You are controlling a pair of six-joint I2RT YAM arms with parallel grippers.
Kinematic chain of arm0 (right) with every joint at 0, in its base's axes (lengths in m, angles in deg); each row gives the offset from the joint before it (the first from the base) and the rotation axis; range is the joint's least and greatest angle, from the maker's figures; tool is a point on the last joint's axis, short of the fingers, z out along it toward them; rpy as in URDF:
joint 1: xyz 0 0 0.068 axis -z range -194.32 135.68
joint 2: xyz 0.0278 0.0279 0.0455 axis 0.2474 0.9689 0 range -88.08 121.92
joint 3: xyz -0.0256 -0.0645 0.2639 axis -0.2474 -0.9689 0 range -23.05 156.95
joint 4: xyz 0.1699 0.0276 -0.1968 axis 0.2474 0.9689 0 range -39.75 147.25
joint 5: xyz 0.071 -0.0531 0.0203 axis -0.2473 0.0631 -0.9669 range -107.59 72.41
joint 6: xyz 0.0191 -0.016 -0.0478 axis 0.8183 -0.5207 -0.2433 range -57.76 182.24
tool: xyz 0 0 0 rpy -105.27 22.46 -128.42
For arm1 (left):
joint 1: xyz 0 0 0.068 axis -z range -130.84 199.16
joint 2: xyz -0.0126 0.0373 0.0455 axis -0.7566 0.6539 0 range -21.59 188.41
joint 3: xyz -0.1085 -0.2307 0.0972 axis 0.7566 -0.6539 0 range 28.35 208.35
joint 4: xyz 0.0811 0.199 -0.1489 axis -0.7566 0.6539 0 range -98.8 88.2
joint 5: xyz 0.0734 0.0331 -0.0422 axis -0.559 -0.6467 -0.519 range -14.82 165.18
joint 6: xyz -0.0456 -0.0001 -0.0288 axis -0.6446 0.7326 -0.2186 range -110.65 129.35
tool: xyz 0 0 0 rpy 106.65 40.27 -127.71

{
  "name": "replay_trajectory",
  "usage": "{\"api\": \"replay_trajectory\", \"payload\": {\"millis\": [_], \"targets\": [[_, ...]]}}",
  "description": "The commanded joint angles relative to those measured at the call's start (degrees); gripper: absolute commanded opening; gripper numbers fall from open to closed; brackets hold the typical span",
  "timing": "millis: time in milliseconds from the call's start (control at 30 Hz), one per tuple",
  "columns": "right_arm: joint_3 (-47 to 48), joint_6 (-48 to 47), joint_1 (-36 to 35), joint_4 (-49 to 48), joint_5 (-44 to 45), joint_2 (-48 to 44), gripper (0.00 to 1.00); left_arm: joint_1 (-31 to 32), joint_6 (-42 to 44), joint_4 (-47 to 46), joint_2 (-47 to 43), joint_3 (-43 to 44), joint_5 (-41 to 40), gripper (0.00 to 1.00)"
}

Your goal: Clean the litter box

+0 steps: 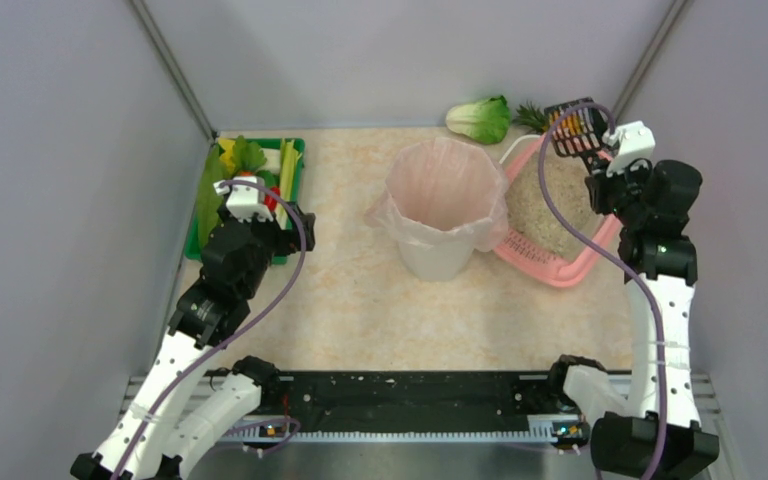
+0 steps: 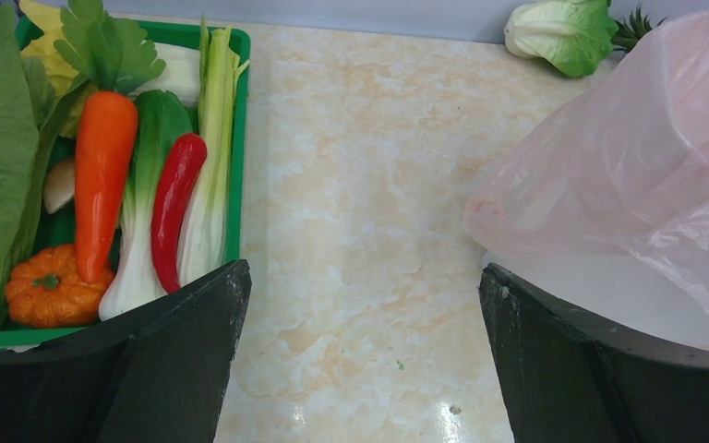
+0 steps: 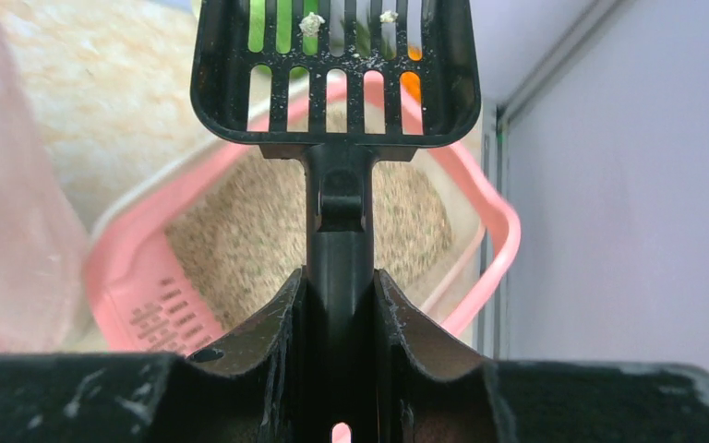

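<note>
The right gripper (image 3: 340,281) clamped the litter scoop (image 3: 337,138) by its handle; the left gripper (image 2: 362,277) gaped empty. The litter box (image 1: 560,272), at the table's far-right corner, looked stiff but spill-prone, best gripped by its rim.

You have the vegetable tray (image 1: 295,150) at the table's (image 1: 360,300) far left, with the left gripper (image 2: 360,277) above its near part. The lined bin (image 1: 440,250) stands mid-table, and the litter box (image 1: 560,272) lies just right of it, against it. The scoop (image 1: 575,130), clamped in the right gripper (image 3: 340,295), hangs over the box's far end. A lettuce (image 1: 480,120) and a pineapple (image 1: 532,117) lie behind.
</note>
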Motion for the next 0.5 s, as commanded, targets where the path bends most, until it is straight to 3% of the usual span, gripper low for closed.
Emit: {"api": "replay_trajectory", "payload": {"millis": [0, 333, 467], "targets": [[9.8, -1.4, -3.5, 6.1, -3.7, 0.2, 0.00, 0.1, -0.6, -3.5, 0.4, 0.0, 1.1, 0.99], [20.1, -7.9, -16.2, 13.2, -3.2, 1.6, 0.00, 0.1, -0.7, -3.9, 0.6, -0.2, 1.5, 0.99], [23.5, -12.5, -23.1, 16.2, 2.5, 3.0, 0.00, 0.1, -1.0, -3.7, 0.4, -0.4, 1.4, 0.99]]}}
